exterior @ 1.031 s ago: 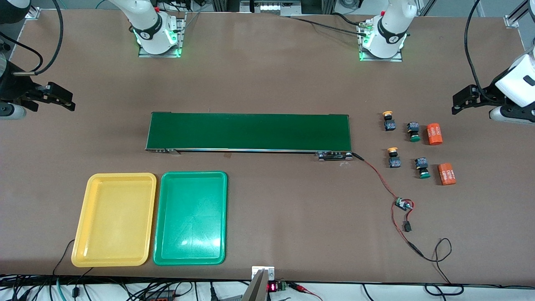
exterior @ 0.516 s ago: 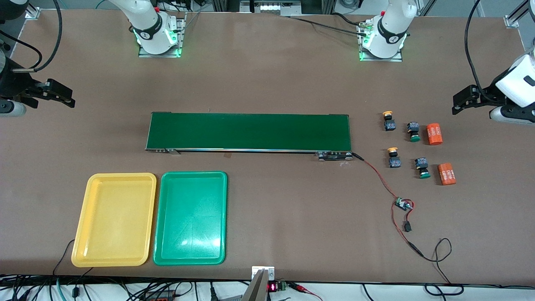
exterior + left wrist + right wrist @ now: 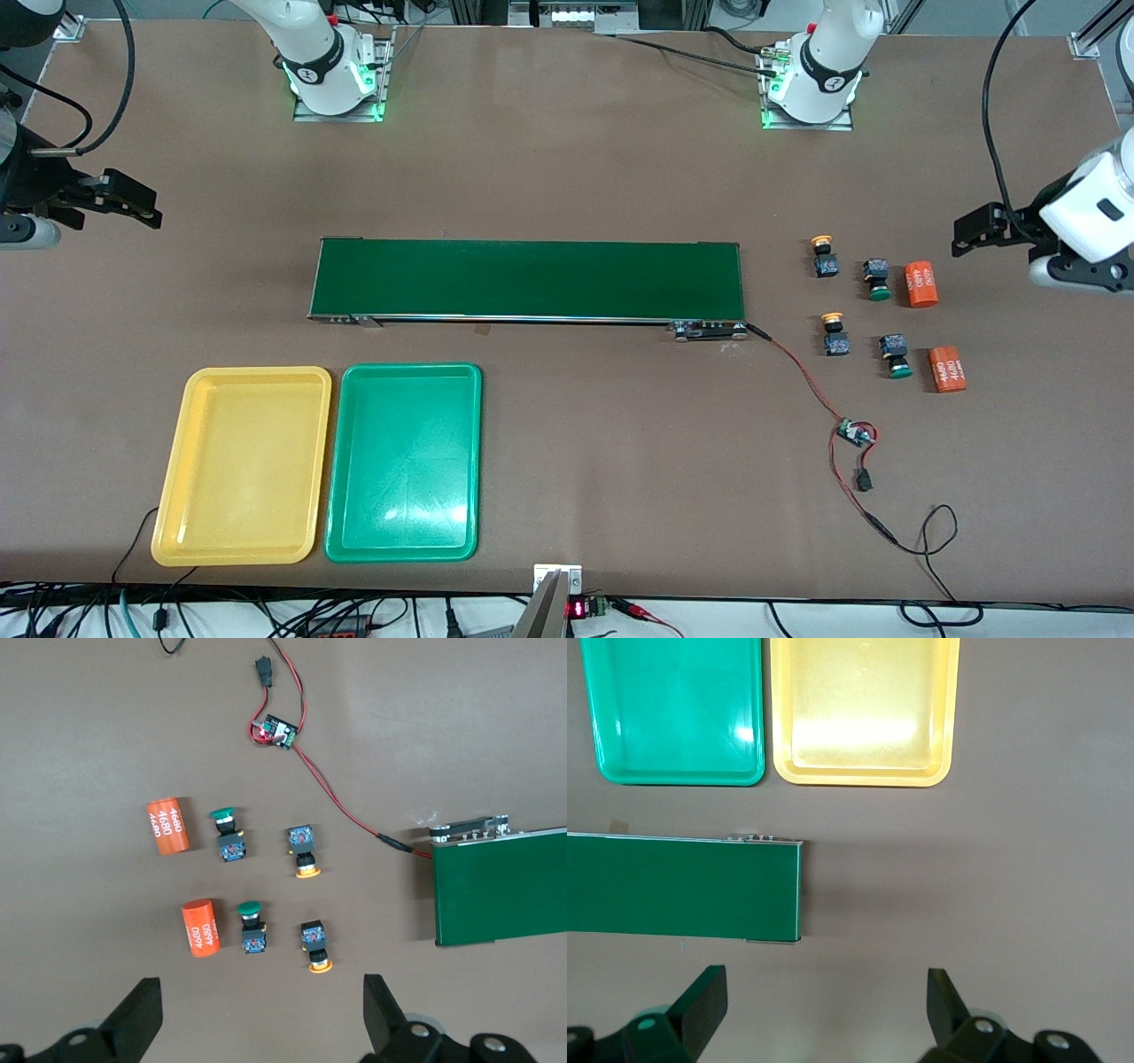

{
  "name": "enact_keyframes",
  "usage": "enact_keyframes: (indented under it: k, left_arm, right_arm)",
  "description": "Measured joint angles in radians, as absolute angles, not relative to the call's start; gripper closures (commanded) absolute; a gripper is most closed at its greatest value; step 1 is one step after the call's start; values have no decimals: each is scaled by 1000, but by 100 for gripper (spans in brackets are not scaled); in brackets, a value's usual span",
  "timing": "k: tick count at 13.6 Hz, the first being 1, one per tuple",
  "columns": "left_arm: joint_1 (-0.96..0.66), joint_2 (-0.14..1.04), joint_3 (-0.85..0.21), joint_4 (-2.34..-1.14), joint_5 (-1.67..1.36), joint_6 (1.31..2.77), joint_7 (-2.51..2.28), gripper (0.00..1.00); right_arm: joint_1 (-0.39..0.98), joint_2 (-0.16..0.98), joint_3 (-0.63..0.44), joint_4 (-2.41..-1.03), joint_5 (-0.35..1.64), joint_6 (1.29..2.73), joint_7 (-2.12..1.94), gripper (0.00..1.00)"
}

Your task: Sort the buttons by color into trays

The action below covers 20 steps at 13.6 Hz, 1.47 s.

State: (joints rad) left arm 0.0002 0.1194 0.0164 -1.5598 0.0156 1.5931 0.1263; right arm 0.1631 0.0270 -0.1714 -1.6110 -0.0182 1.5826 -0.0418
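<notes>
The right gripper (image 3: 133, 213) hangs in the air over bare table at the right arm's end, its fingers (image 3: 700, 1001) spread wide apart and holding nothing. Nearer the front camera than it lie the two trays side by side, the yellow tray (image 3: 241, 467) toward the right arm's end and the green tray (image 3: 404, 462) just beside it, both with nothing in them. The conveyor belt (image 3: 529, 279) stretches along the middle of the table between the two grippers, with a red wire (image 3: 802, 377) running from its end to a small circuit board (image 3: 855, 434). The left gripper (image 3: 970, 233) hangs over the table at the left arm's end, its fingers (image 3: 137, 1019) also wide apart and empty. The four buttons lie on the table just ahead of this gripper: two yellow buttons (image 3: 824, 256) toward the belt, two green buttons (image 3: 877, 279) beside them. Two orange cylinders (image 3: 920, 283) lie just beside the green ones, closest to the gripper.
</notes>
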Motion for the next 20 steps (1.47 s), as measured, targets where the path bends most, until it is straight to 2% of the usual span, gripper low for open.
enact_keyframes:
  k: [3,7,14,20]
  left_arm:
    - [12,164,22,-1517,16,1589,126,0]
    - [30,202,25,-1520,21,1622,126,0]
    - [140,364,28,-1611,85,1972,128,0]
    - [216,458,28,-1864,86,2424,155,0]
  right_arm:
    - [163,27,-171,-1611,-18,1583,-42,0]
    - [163,27,-171,-1611,-18,1584,-42,0]
    - [163,27,-172,-1611,-18,1584,-42,0]
    - [163,27,-172,-1611,-18,1584,-42,0]
